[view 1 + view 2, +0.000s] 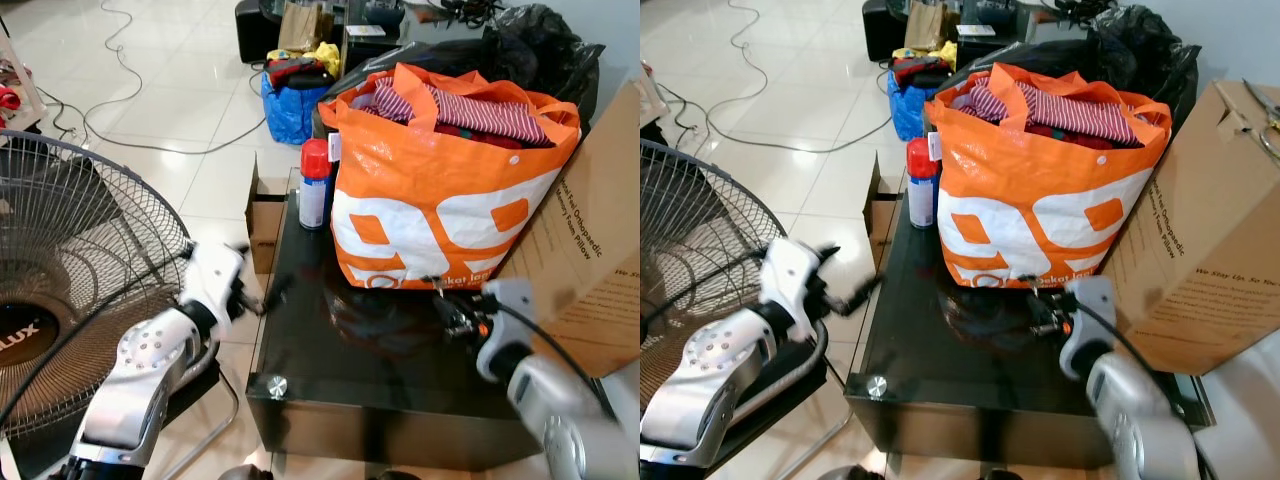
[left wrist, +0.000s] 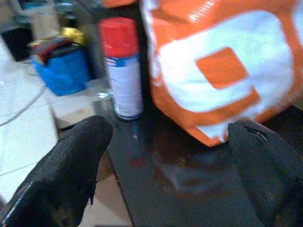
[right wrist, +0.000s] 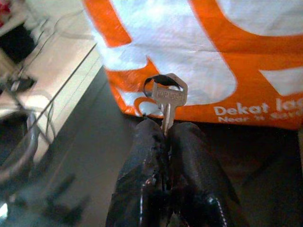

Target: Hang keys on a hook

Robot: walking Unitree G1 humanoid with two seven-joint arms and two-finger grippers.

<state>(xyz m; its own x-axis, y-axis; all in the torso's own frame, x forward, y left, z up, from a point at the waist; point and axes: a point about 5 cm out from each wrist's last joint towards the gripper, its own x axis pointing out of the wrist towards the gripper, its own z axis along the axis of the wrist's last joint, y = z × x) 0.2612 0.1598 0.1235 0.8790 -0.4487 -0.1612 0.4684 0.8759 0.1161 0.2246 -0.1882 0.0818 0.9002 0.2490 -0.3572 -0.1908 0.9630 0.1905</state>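
Right gripper (image 3: 163,137) clamped on silver metal key (image 3: 168,97) above glossy black counter (image 1: 330,370), left gripper (image 2: 165,137) spread apart at counter's 9 o'clock edge, orange-and-white woven bag (image 1: 440,190) at 12 o'clock, red-capped spray can (image 1: 314,184) at 11 o'clock.

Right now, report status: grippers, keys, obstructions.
Right gripper shut on key. Left gripper open over black table. Orange bag close ahead. No hook in view.

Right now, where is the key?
The key is pinched between the right gripper fingers, above the black table, just in front of the orange bag.
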